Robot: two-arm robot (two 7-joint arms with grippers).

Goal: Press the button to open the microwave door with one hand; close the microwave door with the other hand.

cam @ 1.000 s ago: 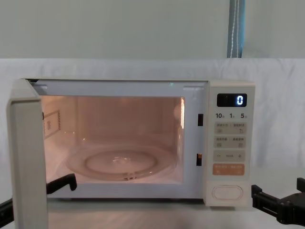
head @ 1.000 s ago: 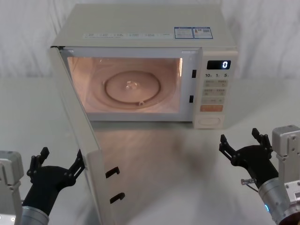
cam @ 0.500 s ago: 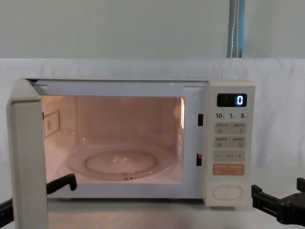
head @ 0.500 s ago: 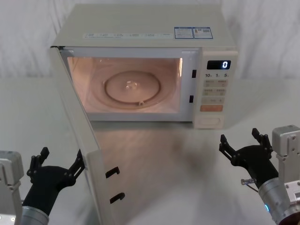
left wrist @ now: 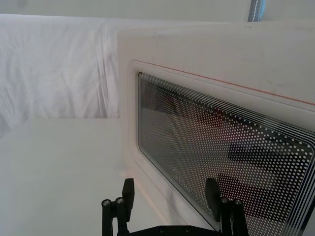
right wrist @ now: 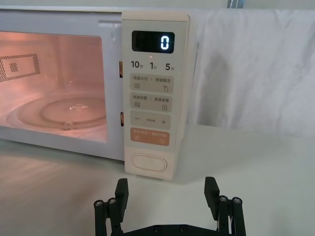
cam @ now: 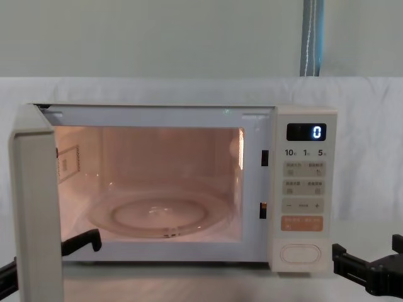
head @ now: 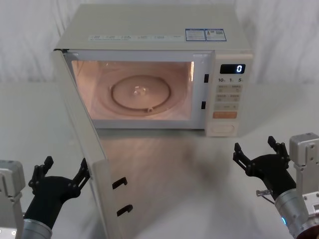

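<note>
Nothing is seen to have moved since the earlier frames: both grippers and the door are held in the same places.

Microwave (head: 149, 30) is set at the back of the white table (head: 199, 164), cavity lit orange, glass turntable (head: 141, 93) seen inside, display (head: 233, 68) reading 0.

The microwave door (head: 82, 149) is swung wide open on its left hinge, its free edge pointed toward the robot, two black latch hooks (head: 119, 183) seen on that edge. In the left wrist view its outer face and dotted dark window (left wrist: 221, 162) are seen close up.

Control panel (right wrist: 152, 93) is located on the right of the cavity. The button (right wrist: 149, 162) is found at the bottom of the panel, just below the orange key (right wrist: 149, 137); it is untouched.

Left gripper (head: 61, 174) is held low at front left, just beside the door's outer face, fingers spread apart, nothing held; whether one fingertip touches the door cannot be told.

Right gripper (head: 259, 152) is held at front right, in front of the panel and well apart from the button, fingers spread apart, nothing held.
</note>
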